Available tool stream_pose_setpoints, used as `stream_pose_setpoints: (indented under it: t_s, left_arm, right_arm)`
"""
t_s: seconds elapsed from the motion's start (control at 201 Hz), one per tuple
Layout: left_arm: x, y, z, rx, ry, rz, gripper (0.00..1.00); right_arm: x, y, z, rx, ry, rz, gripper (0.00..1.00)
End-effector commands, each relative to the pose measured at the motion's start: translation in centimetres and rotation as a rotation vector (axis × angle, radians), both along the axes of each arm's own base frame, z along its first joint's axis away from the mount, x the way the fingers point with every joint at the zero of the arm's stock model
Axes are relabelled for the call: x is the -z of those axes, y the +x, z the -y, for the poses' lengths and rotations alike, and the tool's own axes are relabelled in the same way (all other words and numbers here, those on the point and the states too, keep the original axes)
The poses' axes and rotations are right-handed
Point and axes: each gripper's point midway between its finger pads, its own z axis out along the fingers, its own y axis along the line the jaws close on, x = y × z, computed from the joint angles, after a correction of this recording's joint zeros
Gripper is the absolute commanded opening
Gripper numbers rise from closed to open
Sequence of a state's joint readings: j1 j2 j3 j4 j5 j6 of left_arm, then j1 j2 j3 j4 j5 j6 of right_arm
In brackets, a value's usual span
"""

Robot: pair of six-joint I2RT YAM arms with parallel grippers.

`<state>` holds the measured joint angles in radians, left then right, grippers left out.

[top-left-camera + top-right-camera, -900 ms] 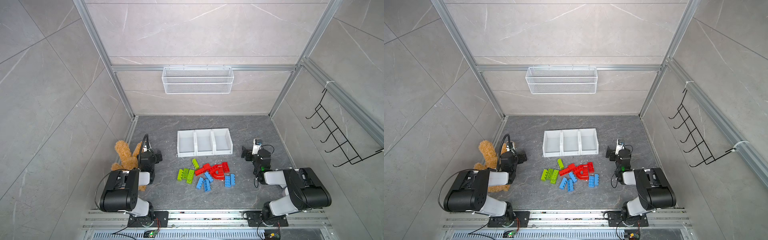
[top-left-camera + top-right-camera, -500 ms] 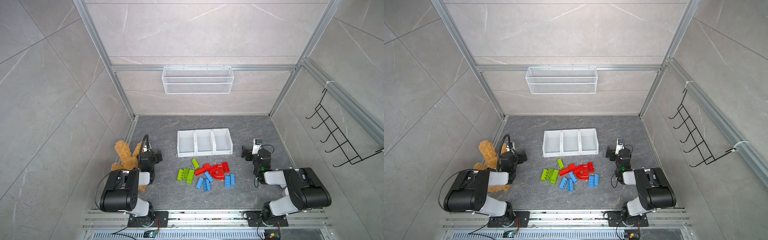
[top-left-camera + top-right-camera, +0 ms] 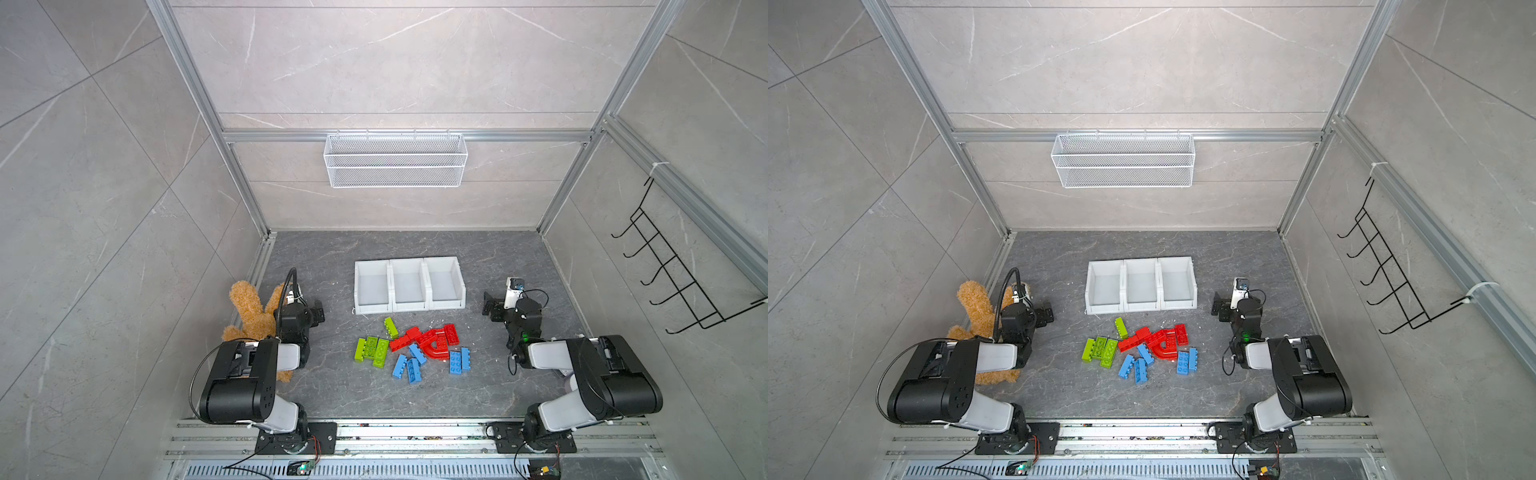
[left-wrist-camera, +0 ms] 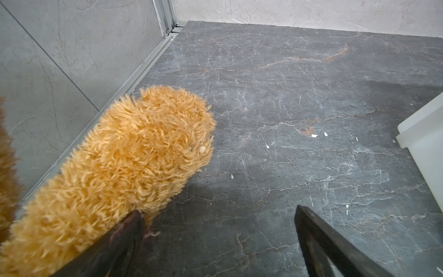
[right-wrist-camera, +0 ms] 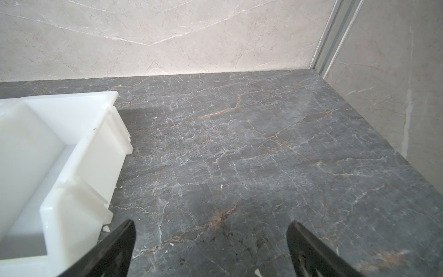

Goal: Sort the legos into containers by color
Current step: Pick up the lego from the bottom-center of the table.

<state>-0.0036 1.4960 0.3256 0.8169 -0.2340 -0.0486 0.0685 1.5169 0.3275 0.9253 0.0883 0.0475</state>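
The containers [image 3: 390, 286] sit in a row and I see only bare white floors in all three. The legos [image 3: 415, 347] lie in a loose pile just in front of them. My left gripper [image 4: 218, 211] and right gripper [image 5: 212, 222] both have their jaws spread wide, holding nothing. The brown plush toy [image 4: 134, 153] crowds one finger of the left gripper, and in both top views my left arm hides part of it.

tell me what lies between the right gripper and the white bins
Nothing: only bare dark tabletop separates the right gripper from the bins, as both top views and the right wrist view show.
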Motion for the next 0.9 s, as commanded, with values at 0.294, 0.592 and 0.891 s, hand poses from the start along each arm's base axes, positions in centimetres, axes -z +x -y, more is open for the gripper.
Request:
stream_pose_setpoints:
  t_s: [0.294,0.592,0.891]
  left_arm:
    - [-8.1,1.4,2.4,0.056,-0.011,0.012,0.99]
    - [-10.0,-1.5,11.5,0.248,-0.195,-0.018,0.99]
    - [-7.7,-3.1,12.8,0.310,-0.218,-0.023,0.99]
  right_arm:
    - [-4.3,0.7,-1.0,0.016,0.062,-0.190,0.81]
    - [-3.6,-9.4,-9.6,-0.112,0.238,-0.788,0.66]
    - [-0.4,-18.5,-11.9,-0.078,0.184,-1.066,0.59]
